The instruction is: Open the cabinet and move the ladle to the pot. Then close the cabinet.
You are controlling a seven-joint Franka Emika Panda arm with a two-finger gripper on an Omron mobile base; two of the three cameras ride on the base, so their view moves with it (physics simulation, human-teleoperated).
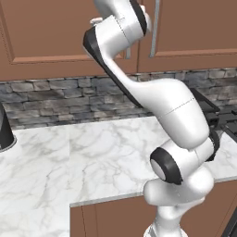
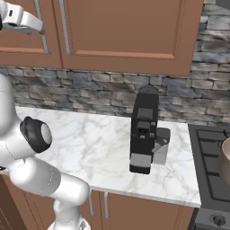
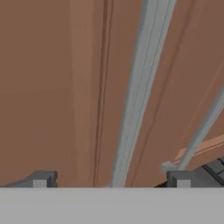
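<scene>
The cabinet (image 1: 46, 32) (image 2: 121, 31) hangs above the counter with both doors shut. My gripper (image 2: 31, 22) is raised up against it. In the hand view the gripper (image 3: 110, 180) is open, and one long silver bar handle (image 3: 135, 96) runs between its two dark fingertips (image 3: 41, 179) without touching them. The other door's handle (image 3: 203, 131) slants past on the right. In the right base view both handles (image 2: 64, 27) stand side by side at the door seam. The pot (image 2: 226, 161) is cut off by the right edge, on the stove. The ladle is hidden.
A black coffee machine (image 2: 146, 130) stands on the white marble counter (image 2: 90, 143) close to the stove (image 2: 211, 152). A dark rounded object (image 1: 4, 132) sits at the counter's far left. A grey stone backsplash (image 1: 55, 97) runs under the cabinet.
</scene>
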